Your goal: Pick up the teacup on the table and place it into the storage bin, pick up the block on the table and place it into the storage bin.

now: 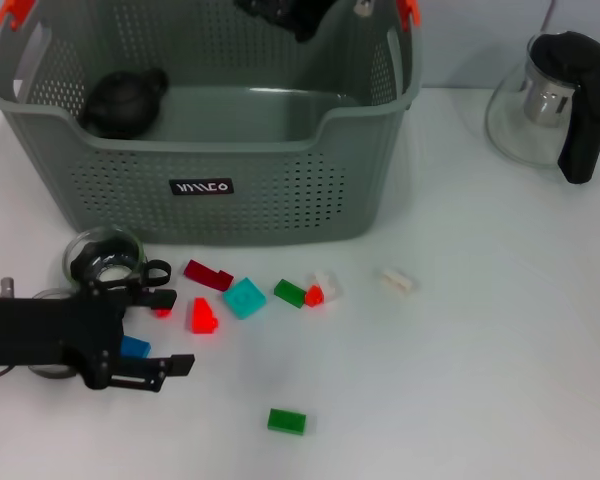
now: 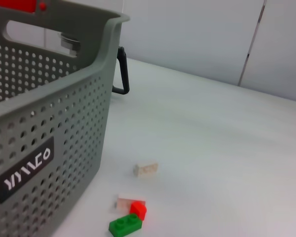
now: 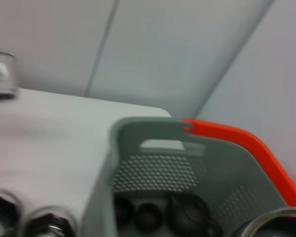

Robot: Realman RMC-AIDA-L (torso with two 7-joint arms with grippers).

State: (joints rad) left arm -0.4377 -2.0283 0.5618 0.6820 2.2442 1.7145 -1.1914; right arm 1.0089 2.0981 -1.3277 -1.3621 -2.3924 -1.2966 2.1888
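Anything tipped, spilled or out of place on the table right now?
Nothing spilled or damaged. Small blocks lie scattered in front of the storage bin; one green block sits apart, nearer the robot. The glass teapot stands upright.

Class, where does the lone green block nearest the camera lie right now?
In the head view, the green block lies alone on the table, in front of the block cluster, right of the left gripper.

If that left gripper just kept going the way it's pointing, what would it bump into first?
Probably the red block just ahead of the left gripper; the teal block lies beyond. Depth is unclear, so it might pass above.
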